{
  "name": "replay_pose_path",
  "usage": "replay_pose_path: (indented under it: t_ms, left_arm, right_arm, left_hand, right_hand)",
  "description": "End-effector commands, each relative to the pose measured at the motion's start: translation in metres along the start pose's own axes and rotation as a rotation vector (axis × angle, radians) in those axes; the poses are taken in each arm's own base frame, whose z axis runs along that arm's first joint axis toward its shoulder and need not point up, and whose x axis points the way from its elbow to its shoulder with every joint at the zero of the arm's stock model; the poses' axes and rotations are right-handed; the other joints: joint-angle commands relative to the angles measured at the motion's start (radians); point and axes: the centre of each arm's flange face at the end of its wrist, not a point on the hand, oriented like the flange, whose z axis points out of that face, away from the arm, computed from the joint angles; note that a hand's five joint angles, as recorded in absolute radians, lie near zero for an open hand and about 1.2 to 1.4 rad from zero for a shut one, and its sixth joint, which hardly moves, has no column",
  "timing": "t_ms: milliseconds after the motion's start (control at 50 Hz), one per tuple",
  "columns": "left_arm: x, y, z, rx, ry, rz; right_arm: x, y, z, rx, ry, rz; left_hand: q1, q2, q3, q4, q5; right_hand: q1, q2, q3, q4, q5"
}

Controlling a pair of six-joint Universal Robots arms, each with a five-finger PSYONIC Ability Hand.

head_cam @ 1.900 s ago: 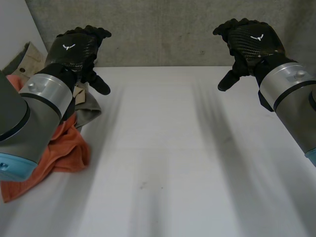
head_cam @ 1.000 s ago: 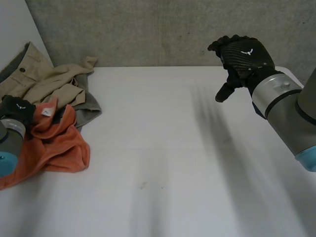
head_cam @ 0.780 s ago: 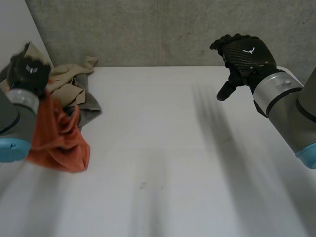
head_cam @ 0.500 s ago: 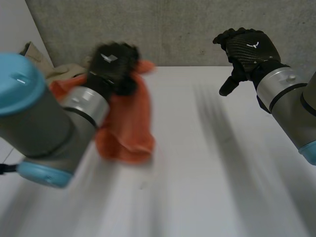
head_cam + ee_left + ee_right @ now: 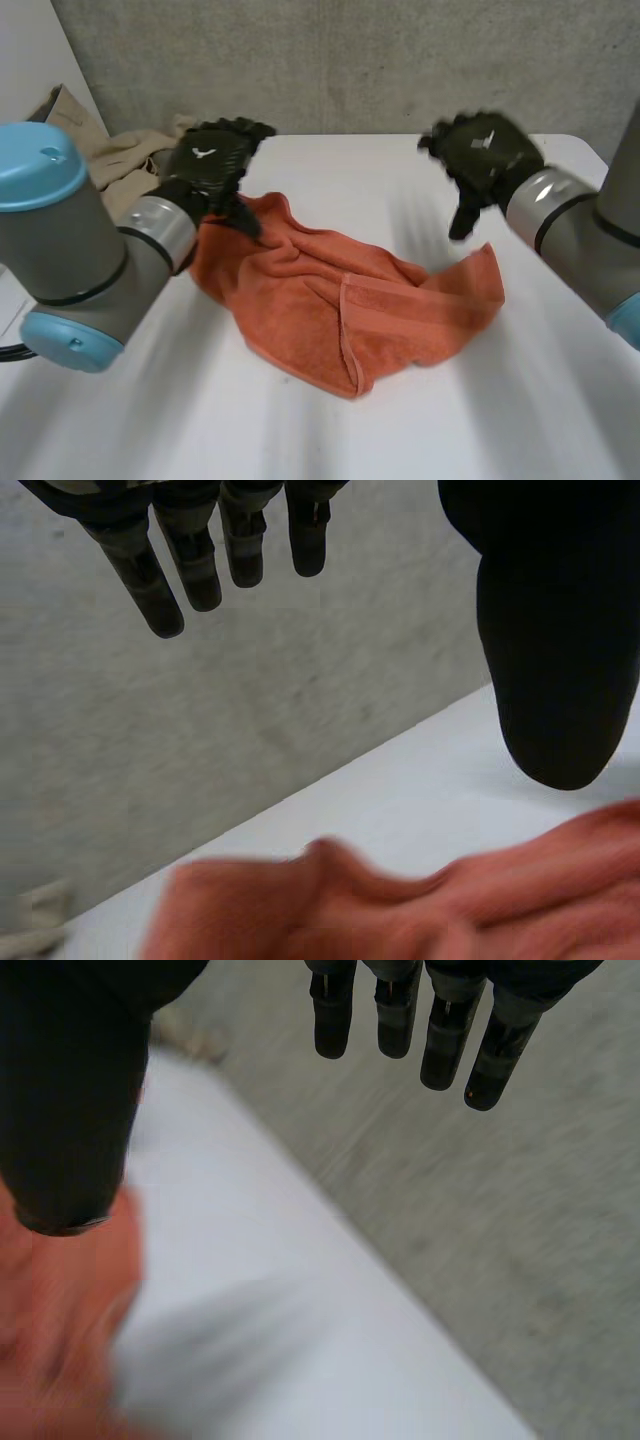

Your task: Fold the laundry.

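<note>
Your white table (image 5: 300, 430) bears the orange towel (image 5: 340, 300), which lies crumpled with one hem doubled over. Beige garments (image 5: 120, 160) are heaped beyond the towel's left end. Your left hand (image 5: 210, 165) is over that end and your right hand (image 5: 480, 150) is above the opposite corner. Both have straight fingers and hold nothing. If you pinch a bunched layer instead of a true corner, the fold will likely trap wrinkles.

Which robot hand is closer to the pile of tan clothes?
The left hand. It is right beside the tan clothes. The right hand is far off, on the other side of the orange towel.
</note>
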Motion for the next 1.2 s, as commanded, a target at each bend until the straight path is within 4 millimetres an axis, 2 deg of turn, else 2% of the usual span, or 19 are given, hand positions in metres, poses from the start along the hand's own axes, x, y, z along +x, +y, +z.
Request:
replay_pose_path:
  t_ms: [20, 100, 140, 220, 280, 400, 540, 640, 700, 720, 800, 860, 980, 1100, 1200]
  left_arm:
    - [-0.038, 0.026, 0.007, -0.083, -0.079, 0.175]
    - [-0.062, 0.048, 0.015, -0.144, -0.118, 0.282]
    - [-0.081, 0.061, 0.02, -0.183, -0.148, 0.332]
    - [-0.102, 0.076, 0.029, -0.207, -0.136, 0.386]
    - [-0.109, 0.086, 0.035, -0.203, -0.077, 0.413]
    - [-0.126, 0.092, 0.039, -0.192, -0.04, 0.431]
    - [-0.134, 0.095, 0.04, -0.18, -0.019, 0.429]
    - [-0.134, 0.1, 0.04, -0.175, 0.023, 0.418]
    - [-0.133, 0.104, 0.04, -0.179, 0.04, 0.412]
    - [-0.133, 0.105, 0.04, -0.179, 0.043, 0.41]
    - [-0.134, 0.108, 0.04, -0.182, 0.045, 0.407]
    - [-0.133, 0.114, 0.041, -0.185, 0.064, 0.41]
    - [-0.131, 0.122, 0.045, -0.193, 0.083, 0.484]
    - [-0.131, 0.129, 0.049, -0.197, 0.09, 0.54]
    - [-0.13, 0.13, 0.054, -0.189, 0.094, 0.542]
  right_arm:
    - [-0.034, 0.026, -0.011, -0.166, -0.163, -0.123]
    - [-0.058, 0.034, -0.018, -0.153, -0.222, -0.133]
    - [-0.071, 0.041, -0.02, -0.107, -0.258, -0.154]
    - [-0.089, 0.046, -0.022, -0.007, -0.303, -0.203]
    - [-0.098, 0.046, -0.023, 0.046, -0.324, -0.243]
    - [-0.12, 0.043, -0.024, 0.1, -0.373, -0.342]
    - [-0.139, 0.056, -0.002, 0.098, -0.4, -0.447]
    - [-0.149, 0.063, 0.012, 0.089, -0.416, -0.456]
    - [-0.149, 0.065, 0.018, 0.083, -0.402, -0.454]
    - [-0.147, 0.063, 0.02, 0.084, -0.387, -0.453]
    - [-0.14, 0.058, 0.024, 0.08, -0.349, -0.455]
    - [-0.136, 0.055, 0.023, 0.079, -0.332, -0.454]
    - [-0.122, 0.047, 0.009, 0.06, -0.294, -0.432]
    - [-0.085, 0.067, 0.005, -0.037, -0.225, -0.385]
    - [-0.069, 0.077, -0.003, -0.082, -0.2, -0.365]
  left_hand:
    - [-0.005, -0.021, -0.03, -0.021, -0.039]
    - [-0.005, -0.021, -0.03, -0.021, -0.039]
    - [-0.005, -0.021, -0.03, -0.021, -0.039]
    - [-0.005, -0.021, -0.03, -0.021, -0.039]
    - [0.021, 0.005, -0.004, 0.005, -0.013]
    - [0.033, 0.017, 0.008, 0.017, -0.001]
    - [0.1, 0.085, 0.075, 0.084, 0.066]
    - [0.191, 0.175, 0.166, 0.175, 0.157]
    - [0.265, 0.249, 0.24, 0.249, 0.231]
    - [0.28, 0.264, 0.254, 0.263, 0.245]
    - [0.291, 0.276, 0.266, 0.275, 0.257]
    - [0.291, 0.276, 0.266, 0.275, 0.257]
    - [0.291, 0.276, 0.266, 0.275, 0.257]
    - [0.329, 0.314, 0.304, 0.313, 0.295]
    - [0.45, 0.434, 0.424, 0.433, 0.415]
  right_hand:
    - [-0.025, -0.049, -0.044, -0.063, -0.066]
    - [-0.025, -0.049, -0.044, -0.063, -0.066]
    - [-0.025, -0.049, -0.044, -0.063, -0.066]
    - [-0.025, -0.049, -0.044, -0.063, -0.066]
    - [-0.025, -0.049, -0.044, -0.063, -0.066]
    - [-0.025, -0.049, -0.044, -0.063, -0.066]
    - [-0.025, -0.049, -0.044, -0.063, -0.066]
    - [0.108, 0.084, 0.088, 0.069, 0.067]
    - [0.404, 0.38, 0.384, 0.365, 0.363]
    - [0.641, 0.616, 0.621, 0.602, 0.6]
    - [1.196, 1.171, 1.176, 1.157, 1.155]
    - [1.197, 1.173, 1.177, 1.158, 1.156]
    - [1.197, 1.173, 1.177, 1.158, 1.156]
    - [1.197, 1.173, 1.177, 1.158, 1.156]
    - [1.197, 1.173, 1.177, 1.158, 1.156]
